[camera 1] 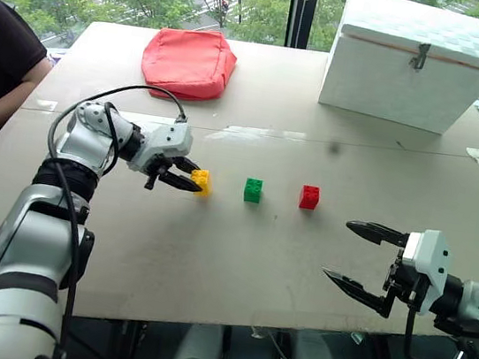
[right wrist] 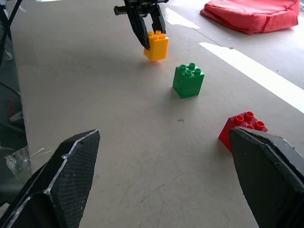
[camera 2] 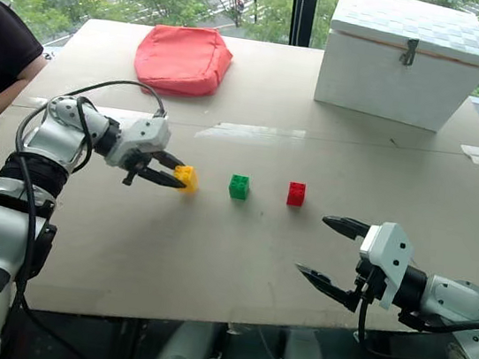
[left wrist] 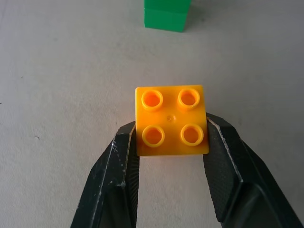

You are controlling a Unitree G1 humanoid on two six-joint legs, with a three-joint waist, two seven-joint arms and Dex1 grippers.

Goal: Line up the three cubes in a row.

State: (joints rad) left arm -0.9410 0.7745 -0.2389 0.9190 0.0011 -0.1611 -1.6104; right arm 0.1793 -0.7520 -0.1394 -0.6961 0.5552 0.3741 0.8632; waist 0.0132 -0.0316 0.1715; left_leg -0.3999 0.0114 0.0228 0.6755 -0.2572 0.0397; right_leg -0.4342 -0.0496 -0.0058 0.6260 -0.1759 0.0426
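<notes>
Left claw clamped on yellow cube at the row's left end on the desk, green cube and red cube beside it, right claw wide open, empty.

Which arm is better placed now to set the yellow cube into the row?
Left. Its fingers already clamp the yellow cube beside the green cube; the right gripper hangs open, away.

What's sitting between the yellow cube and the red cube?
The green cube sits between the yellow cube and the red cube, as the left eye view shows.
</notes>
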